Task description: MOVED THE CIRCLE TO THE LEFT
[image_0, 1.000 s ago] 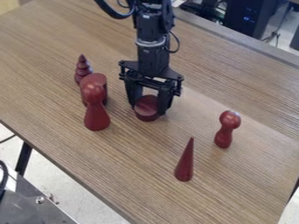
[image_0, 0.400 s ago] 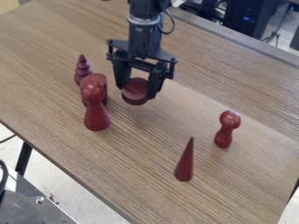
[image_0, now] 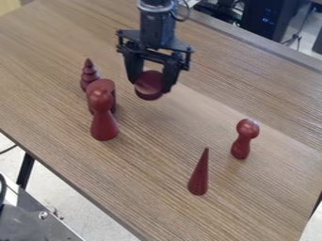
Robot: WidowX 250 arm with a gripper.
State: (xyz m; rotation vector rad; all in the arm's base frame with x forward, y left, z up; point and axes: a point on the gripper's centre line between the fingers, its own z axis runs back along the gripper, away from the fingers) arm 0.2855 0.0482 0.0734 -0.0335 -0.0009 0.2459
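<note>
Gripper: it has drawn off toward twelve o'clock since the earlier frame, and the red disc has gone with it, ending a little farther up the view. From where I'm standing, the other red pieces look as they were.
Grip: clamped on the disc, one finger pressed to its nine o'clock side and the other to its three o'clock side.
Disc: just short of twelve o'clock from the middle of the view, its round face tilted up toward me. Its underside is clear of the worktop.
Ringed cone: upright, out at ten o'clock.
Cylinder: between nine and ten, near the ringed cone, its lower part mostly hidden behind the tall round-headed piece.
Tall round-headed piece: upright at nine, in front of the cylinder; whether the two touch, I can't say.
Plain cone: standing point up at five o'clock, well apart from the disc.
Small knobbed piece: between three and four, upright, its ball-shaped head on a narrow neck.
Floor side: a dark table leg at eight, and a metal plate with a screw between seven and eight.
</note>
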